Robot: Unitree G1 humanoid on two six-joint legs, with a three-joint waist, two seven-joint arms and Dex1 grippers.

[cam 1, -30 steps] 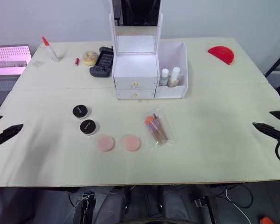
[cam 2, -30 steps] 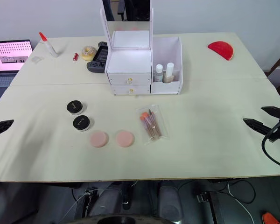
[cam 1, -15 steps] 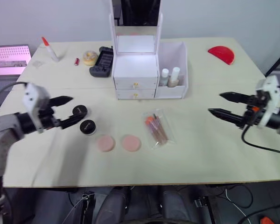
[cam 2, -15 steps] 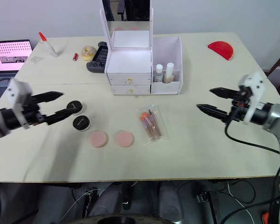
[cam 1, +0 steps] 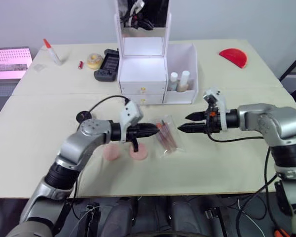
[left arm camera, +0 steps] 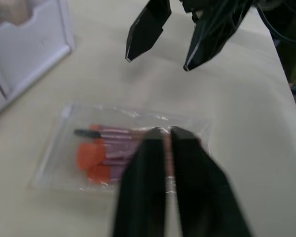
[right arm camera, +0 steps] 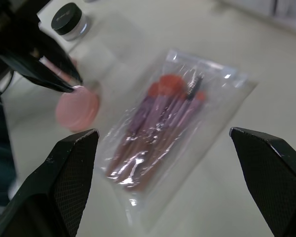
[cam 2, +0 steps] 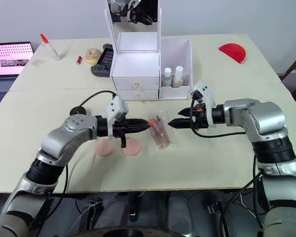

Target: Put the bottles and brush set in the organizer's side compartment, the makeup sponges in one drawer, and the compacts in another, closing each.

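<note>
Flanking the brush set [cam 2: 161, 131], which lies flat in its clear pouch on the table [cam 2: 222, 163] before the organizer [cam 2: 150, 69], both arms appear set for a two-sided pickup; left gripper [cam 2: 146, 126] has fingers pressed together, holding nothing; right gripper [cam 2: 171, 121] spread wide, empty; bottles [cam 2: 172, 76] already stand in the side compartment.

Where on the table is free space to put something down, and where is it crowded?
Free: the near right part of the table, and between the organizer and the red object. Crowded: the middle, where both grippers meet at the brush set beside the sponges.
</note>
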